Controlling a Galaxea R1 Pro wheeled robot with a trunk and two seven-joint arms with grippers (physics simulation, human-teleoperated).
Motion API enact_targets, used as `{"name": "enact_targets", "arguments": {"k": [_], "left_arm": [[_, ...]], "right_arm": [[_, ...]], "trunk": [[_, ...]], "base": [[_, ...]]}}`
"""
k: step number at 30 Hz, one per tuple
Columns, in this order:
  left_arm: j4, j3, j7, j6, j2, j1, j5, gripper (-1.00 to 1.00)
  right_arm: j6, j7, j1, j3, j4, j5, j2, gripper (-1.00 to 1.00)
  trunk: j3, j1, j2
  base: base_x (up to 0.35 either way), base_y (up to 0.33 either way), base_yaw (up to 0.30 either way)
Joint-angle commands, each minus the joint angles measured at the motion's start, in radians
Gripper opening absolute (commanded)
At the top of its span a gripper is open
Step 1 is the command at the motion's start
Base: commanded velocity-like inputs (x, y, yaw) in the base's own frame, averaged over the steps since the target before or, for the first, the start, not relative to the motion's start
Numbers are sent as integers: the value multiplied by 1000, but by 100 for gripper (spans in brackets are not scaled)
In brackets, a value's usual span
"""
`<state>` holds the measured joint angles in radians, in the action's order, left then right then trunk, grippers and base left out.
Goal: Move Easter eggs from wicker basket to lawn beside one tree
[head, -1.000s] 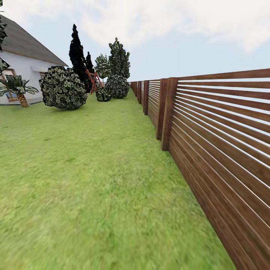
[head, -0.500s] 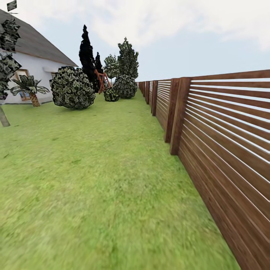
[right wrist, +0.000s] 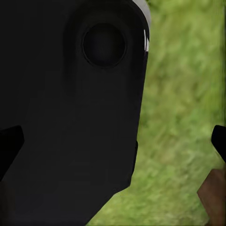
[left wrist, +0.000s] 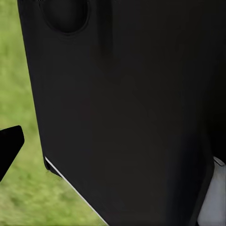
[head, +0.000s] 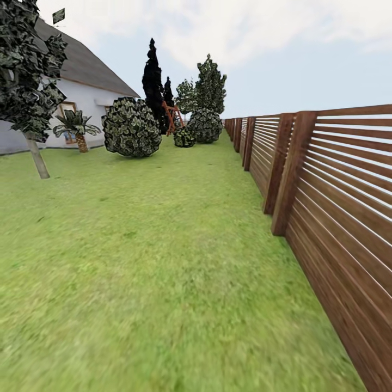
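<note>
You are looking out over the lawn, which fills the lower and middle part of the head view, with a brown slatted fence running along the right side toward the centre of the frame. At the upper left stands a tree with a bare grey-brown trunk and a blocky leafy crown, and behind it a white house with a grey roof. A short palm sits just beside the house wall, a round bush is right of it, and dark conifers rise in the upper middle. In both wrist views a large black body of the robot blocks most of the frame, with grass at the edges; you cannot tell whether either gripper's fingers are apart or together.
</note>
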<state>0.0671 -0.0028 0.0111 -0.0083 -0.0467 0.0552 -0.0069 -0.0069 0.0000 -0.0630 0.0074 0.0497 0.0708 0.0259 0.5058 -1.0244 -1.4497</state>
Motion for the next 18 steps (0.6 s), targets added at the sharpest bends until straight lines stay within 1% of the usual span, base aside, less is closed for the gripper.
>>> {"name": "enact_targets", "arguments": {"k": [1,7,11,18], "left_arm": [[2,0,1,-1,0,1,-1,100],[2,0,1,-1,-1,0,-1,100],[2,0,1,-1,-1,1,-1,100],[2,0,1,-1,-1,1,-1,100]], "right_arm": [[-1,0,-1,0,2,7,0,100],[-1,0,-1,0,2,7,0,100],[-1,0,-1,0,2,7,0,100],[-1,0,-1,0,2,7,0,100]], "trunk": [[1,-1,0],[1,-1,0],[1,-1,0],[1,-1,0]], "base": [[335,0,253],[335,0,240],[335,0,57],[335,0,5]]}}
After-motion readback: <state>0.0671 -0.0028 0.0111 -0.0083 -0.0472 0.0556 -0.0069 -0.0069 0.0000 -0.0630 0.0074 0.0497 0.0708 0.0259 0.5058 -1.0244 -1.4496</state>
